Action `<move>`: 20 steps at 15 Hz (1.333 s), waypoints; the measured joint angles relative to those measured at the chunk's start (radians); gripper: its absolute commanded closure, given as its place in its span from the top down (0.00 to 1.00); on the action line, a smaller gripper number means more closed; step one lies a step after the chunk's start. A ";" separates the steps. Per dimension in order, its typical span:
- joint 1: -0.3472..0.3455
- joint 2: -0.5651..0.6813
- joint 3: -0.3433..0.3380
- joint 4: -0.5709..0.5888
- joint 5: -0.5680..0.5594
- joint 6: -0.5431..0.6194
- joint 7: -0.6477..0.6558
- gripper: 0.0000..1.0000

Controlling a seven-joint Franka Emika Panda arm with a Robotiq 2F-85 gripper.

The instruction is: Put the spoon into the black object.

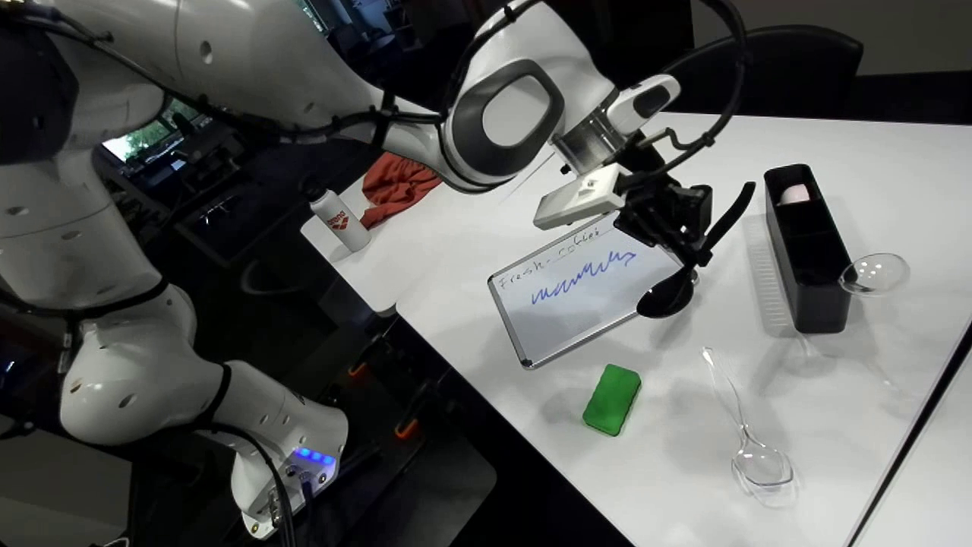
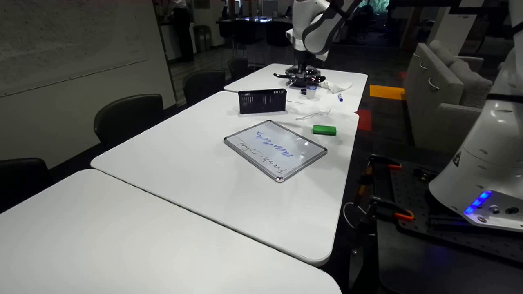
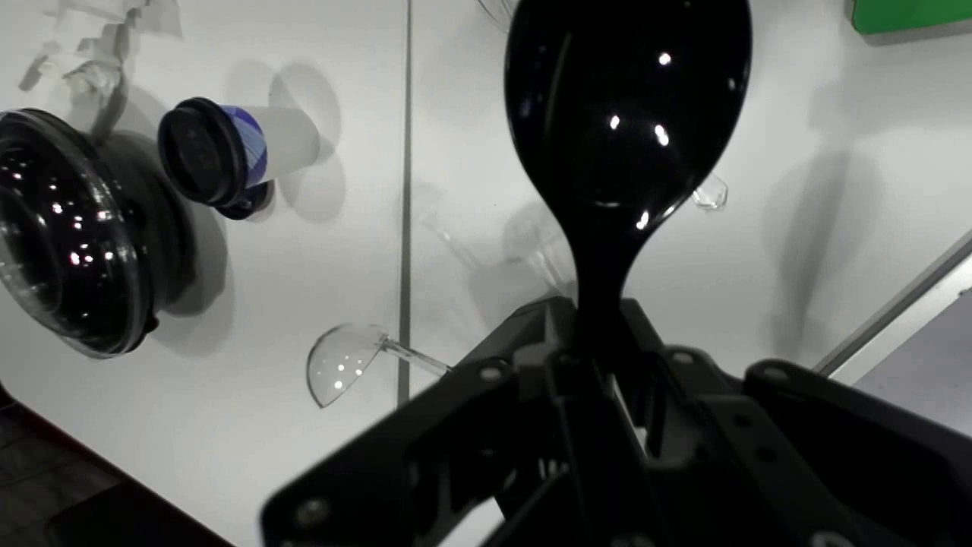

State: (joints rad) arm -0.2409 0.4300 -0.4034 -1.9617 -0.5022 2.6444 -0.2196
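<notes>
The black spoon is held by my gripper, which is shut on it near the bowl. The handle sticks up on the side towards the black box. In the wrist view the spoon bowl points away from the fingertips. The spoon is in the air, apart from the box. The box stands open side up, with compartments; a pale pink item lies in one. The box also shows in an exterior view; it is hidden in the wrist view. There, the gripper blends with a dark bowl behind.
A whiteboard, a green block and a clear spoon lie on the table. A clear round bowl end overlaps the box's edge. A lidded cup and dark lidded bowl stand beyond the table seam.
</notes>
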 measured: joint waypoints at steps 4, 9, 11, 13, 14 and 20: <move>0.139 -0.100 -0.069 0.003 -0.329 -0.177 0.136 0.15; 0.157 -0.141 -0.046 0.007 -0.468 -0.280 0.168 0.04; 0.143 -0.141 -0.033 0.007 -0.469 -0.280 0.168 0.04; 0.101 -0.140 0.017 0.010 -0.458 -0.316 0.110 0.04; 0.083 -0.140 0.044 0.018 -0.440 -0.347 0.042 0.04; 0.057 -0.127 0.146 0.160 -0.448 -0.624 -0.298 0.04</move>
State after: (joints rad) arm -0.1842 0.3032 -0.2573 -1.8015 -0.9499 2.0202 -0.5173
